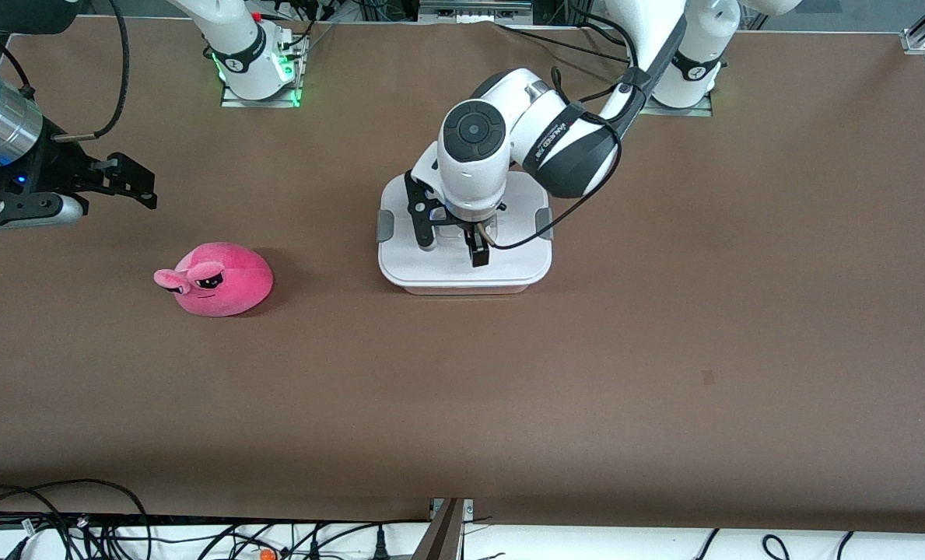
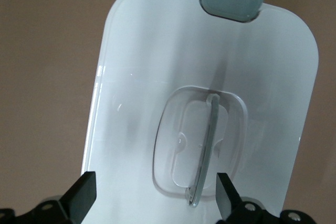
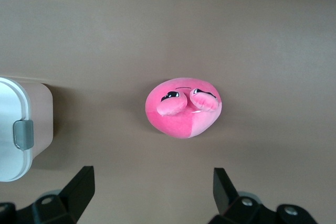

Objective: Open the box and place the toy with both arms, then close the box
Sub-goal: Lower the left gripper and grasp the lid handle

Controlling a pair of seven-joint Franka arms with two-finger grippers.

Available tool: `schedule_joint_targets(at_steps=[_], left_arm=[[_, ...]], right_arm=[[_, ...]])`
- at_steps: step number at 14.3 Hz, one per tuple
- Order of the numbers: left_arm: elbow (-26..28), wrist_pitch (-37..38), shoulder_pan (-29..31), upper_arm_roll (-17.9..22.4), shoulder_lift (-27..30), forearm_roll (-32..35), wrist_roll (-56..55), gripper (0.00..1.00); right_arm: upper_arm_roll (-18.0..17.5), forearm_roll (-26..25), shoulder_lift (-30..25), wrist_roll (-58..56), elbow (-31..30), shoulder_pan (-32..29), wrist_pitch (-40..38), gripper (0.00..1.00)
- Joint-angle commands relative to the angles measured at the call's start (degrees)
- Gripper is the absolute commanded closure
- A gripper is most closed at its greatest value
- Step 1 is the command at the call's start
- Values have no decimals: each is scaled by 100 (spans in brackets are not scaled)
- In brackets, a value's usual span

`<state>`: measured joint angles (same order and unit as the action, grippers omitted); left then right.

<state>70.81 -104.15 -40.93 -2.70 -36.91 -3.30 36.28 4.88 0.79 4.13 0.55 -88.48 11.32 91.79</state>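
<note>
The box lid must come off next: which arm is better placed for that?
Left. The left gripper hangs open right over the box lid, fingers either side of the handle. The right gripper is open over bare table, near the toy.

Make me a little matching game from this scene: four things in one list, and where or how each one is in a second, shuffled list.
Things:
1. toy
2. box
3. left gripper
4. right gripper

States:
A. open, over the lid's handle
B. shut, lid on, mid-table
C. open, up over the table near the toy
D. lying on the table toward the right arm's end

Pairs: 1-D, 2-B, 3-A, 4-C
</note>
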Motion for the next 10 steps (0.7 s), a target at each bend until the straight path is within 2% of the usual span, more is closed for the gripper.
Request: schedule_joint_targets(at_steps=[1, 7, 10], left_arm=[[134, -8, -204, 67, 44, 117, 327, 0], [538, -246, -415, 67, 35, 189, 256, 0], [548, -228, -424, 67, 8, 189, 143, 0]], right_arm=[[-31, 36, -44, 86, -55, -33, 50, 0], [-22, 36, -44, 77, -55, -25, 50, 0], [-22, 36, -44, 86, -55, -25, 50, 0]])
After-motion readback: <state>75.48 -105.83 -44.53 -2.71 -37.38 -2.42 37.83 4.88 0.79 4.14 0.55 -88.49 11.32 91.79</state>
